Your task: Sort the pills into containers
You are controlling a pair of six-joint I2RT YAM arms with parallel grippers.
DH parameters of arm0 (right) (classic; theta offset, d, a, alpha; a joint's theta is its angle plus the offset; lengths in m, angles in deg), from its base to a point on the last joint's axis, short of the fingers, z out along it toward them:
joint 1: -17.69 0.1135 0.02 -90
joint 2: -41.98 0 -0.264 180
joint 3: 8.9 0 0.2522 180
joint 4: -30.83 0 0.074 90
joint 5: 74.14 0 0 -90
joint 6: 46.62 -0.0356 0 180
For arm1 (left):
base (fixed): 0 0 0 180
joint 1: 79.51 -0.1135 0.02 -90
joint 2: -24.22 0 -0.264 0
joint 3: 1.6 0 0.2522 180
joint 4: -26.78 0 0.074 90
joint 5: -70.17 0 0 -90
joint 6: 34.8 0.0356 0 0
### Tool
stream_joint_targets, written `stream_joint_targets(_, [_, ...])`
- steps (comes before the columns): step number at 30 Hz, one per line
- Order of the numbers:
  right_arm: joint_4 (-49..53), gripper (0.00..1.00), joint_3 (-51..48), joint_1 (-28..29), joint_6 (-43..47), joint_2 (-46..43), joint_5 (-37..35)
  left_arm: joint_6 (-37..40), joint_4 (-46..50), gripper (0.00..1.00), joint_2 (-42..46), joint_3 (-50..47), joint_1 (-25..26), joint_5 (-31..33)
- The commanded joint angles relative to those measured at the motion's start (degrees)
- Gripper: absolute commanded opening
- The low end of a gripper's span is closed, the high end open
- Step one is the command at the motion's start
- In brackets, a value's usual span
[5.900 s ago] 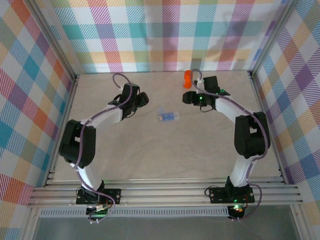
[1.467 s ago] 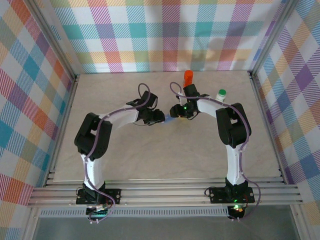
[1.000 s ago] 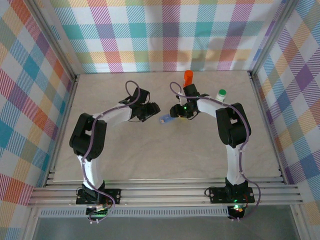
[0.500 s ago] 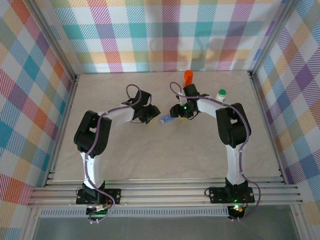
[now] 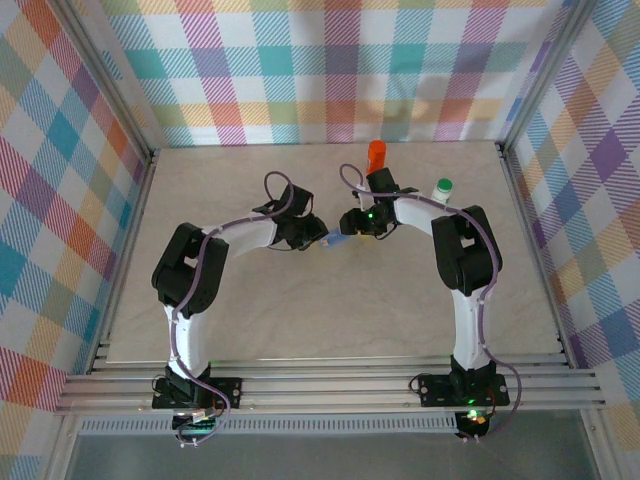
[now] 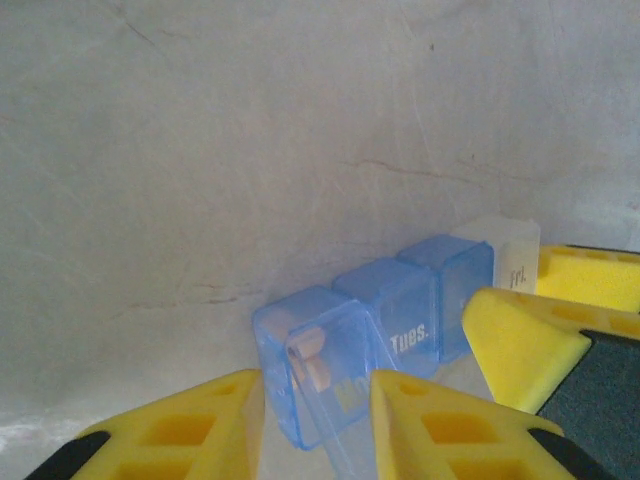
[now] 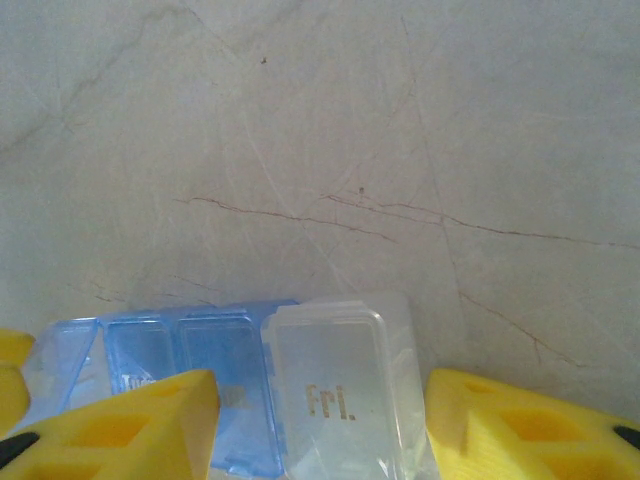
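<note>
1. A blue pill box [image 6: 395,305] with a row of day-labelled compartments lies flat on a pale, marble-patterned bench [image 5: 300,320]. Both arms reach in and meet at it.
2. The left gripper [image 6: 315,378] is at the box's left end. Its yellow fingers [image 6: 180,430] are part open just short of the last blue compartment, not clamped on it.
3. A small tan pill [image 6: 310,358] lies inside that end compartment.
4. The next compartment along the box reads "Tues."
5. The right gripper [image 7: 320,378] is at the box's opposite end, part open around a clear, whitish compartment marked "Fri." One finger sits against the box's near side and the other just past its end.
6. An orange bottle [image 5: 377,155] stands upright beyond the box, towards the back wall and a little to the right.
7. A white bottle with a green cap [image 5: 441,187] stands upright further right of the box, well apart from it and beside the right arm.
</note>
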Motion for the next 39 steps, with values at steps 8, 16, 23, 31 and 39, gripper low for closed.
stream_joint_targets(8, [1.0, 0.57, -0.5, 0.5, 0.1, 4.3, -1.7, 0.9, 1.2, 0.31, -1.8, 0.0, 0.7, 1.8])
stream_joint_targets(16, [0.9, 0.57, -0.7, 0.4, 0.2, 4.3, -2.0, 1.1, 2.9, 0.25, -6.2, -0.7, 1.2, 3.7])
stream_joint_targets(23, [1.7, 0.57, -0.3, 0.5, 0.5, 4.1, -2.1, 6.2, 9.3, 0.14, -7.4, -0.8, 2.3, 11.9])
stream_joint_targets(31, [3.5, 0.57, 1.7, 0.4, 0.2, 5.5, -3.4, 9.5, 11.2, 0.18, -7.7, -1.6, 4.7, 11.5])
stream_joint_targets(39, [5.3, 0.57, 2.8, 0.4, -0.9, 6.2, -4.3, 12.0, 15.0, 0.21, -10.2, -0.7, 5.6, 10.8])
